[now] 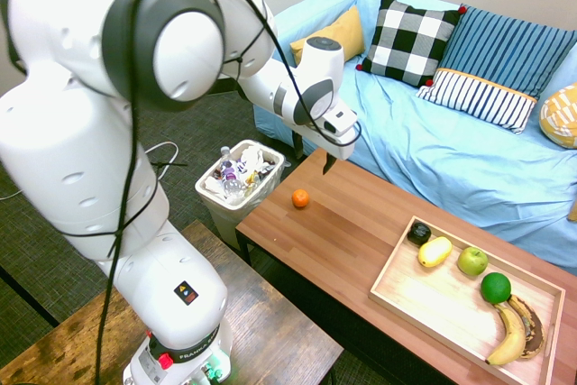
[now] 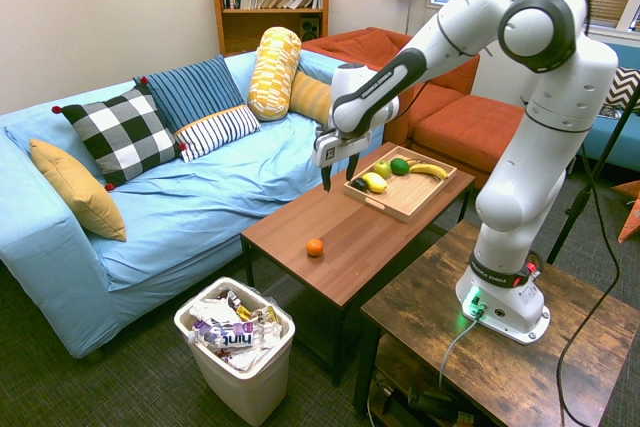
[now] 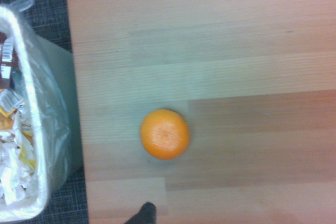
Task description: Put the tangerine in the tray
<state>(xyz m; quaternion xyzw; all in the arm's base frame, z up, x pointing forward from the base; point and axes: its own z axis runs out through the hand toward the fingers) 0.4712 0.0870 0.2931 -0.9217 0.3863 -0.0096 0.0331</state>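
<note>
The tangerine [image 1: 300, 197] is a small orange fruit lying alone on the wooden coffee table near its end by the bin; it also shows as the tangerine [image 2: 315, 247] and, from close by, the tangerine [image 3: 164, 134]. My gripper [image 1: 313, 156] hangs above the table, almost straight above the fruit, open and empty; in the second exterior view the gripper [image 2: 338, 179] points straight down. The light-wood tray [image 1: 388, 290] sits at the table's other end, seen also as the tray [image 2: 396, 214], with several fruits inside.
In the tray lie a yellow fruit [image 1: 435, 251], a green apple [image 1: 471, 261], a lime [image 1: 495, 288] and a banana [image 1: 512, 335]. A white waste bin [image 1: 239, 178] full of wrappers stands at the table's end. The blue sofa [image 1: 433, 142] runs along the far side.
</note>
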